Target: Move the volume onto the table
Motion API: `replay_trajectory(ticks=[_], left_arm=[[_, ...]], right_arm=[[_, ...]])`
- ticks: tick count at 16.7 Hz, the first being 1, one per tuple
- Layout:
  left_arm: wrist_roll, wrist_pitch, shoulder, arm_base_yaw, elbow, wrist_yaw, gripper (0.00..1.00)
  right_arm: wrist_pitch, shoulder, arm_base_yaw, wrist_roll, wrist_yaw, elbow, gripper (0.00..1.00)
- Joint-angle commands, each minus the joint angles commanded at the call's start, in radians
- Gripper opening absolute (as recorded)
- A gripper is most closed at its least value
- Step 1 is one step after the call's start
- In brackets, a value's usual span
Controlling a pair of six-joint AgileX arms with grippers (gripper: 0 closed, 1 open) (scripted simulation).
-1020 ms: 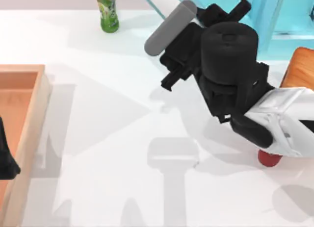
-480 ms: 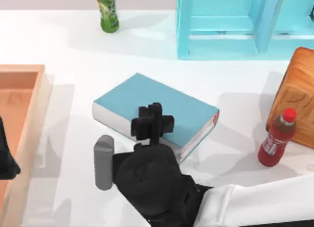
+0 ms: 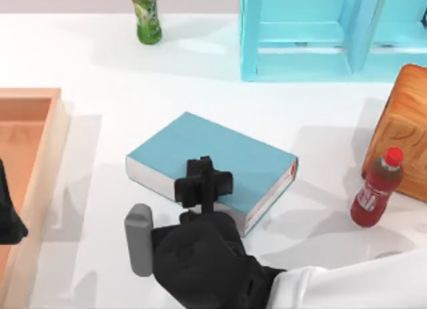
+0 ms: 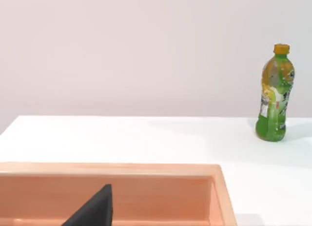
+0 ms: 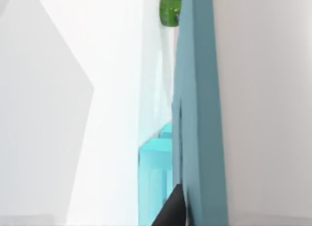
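The volume (image 3: 220, 159) is held flat just above the white surface (image 3: 133, 75), mid-table, in front of the light-blue shelf unit (image 3: 300, 35). The right pincer (image 3: 203, 183) sits over its near edge, apparently pinching the volume, though the contact is partly hidden. A red bottle (image 3: 373, 189) and a wooden block (image 3: 403, 129) stand to the right, a green bottle (image 3: 148, 15) at the far edge. The left arm (image 3: 8, 212) is parked over the wooden tray (image 3: 40, 162).

Bench (image 3: 100, 62) contents — one teal book (image 3: 220, 152); two bottles — one green (image 3: 147, 15), one red (image 3: 373, 189); one wooden tray (image 3: 40, 149); one light-blue shelf unit (image 3: 313, 35); one wooden block (image 3: 403, 122); two arms.
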Motion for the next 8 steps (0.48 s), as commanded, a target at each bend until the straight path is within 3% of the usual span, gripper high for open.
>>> replay_trajectory(ticks=[8], left_arm=[[0.000, 0.000, 0.000, 0.000, 0.000, 0.000, 1.00]], right_arm=[[-0.009, -0.001, 0.013, 0.008, 0.013, -0.005, 0.00]])
